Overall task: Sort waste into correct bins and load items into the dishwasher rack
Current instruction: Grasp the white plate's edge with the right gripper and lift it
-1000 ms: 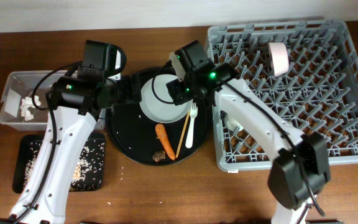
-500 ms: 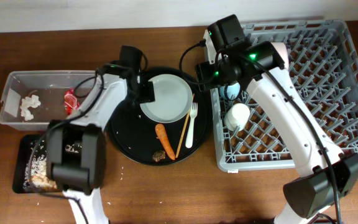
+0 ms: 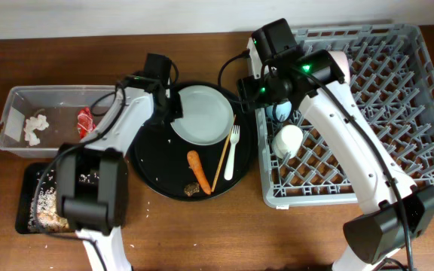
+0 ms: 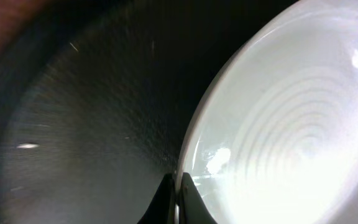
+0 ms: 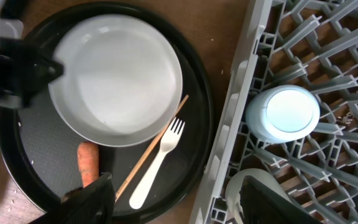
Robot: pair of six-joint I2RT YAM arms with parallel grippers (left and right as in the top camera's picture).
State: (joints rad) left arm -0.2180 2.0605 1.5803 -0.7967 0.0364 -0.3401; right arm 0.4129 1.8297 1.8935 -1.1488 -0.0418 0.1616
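Our left gripper [image 4: 176,198] is clamped on the rim of the pale grey plate [image 3: 206,113], which has edged slightly toward the back wall since half a second ago. We judge the lift is beginning. Our right gripper [image 5: 178,198] hangs spread and empty above the racked blue cup [image 5: 283,113]. The fork [image 3: 232,154], chopstick [image 3: 222,162] and carrot [image 3: 197,169] lie on the round black tray [image 3: 148,162], which sits on a brown wooden table [image 3: 202,241] before a pale wall [image 3: 126,15].

Overhead straight down over table [image 3: 202,241], left wrist hard against plate [image 4: 278,124] rim, right wrist high, sharing plate, rack [image 5: 328,50].
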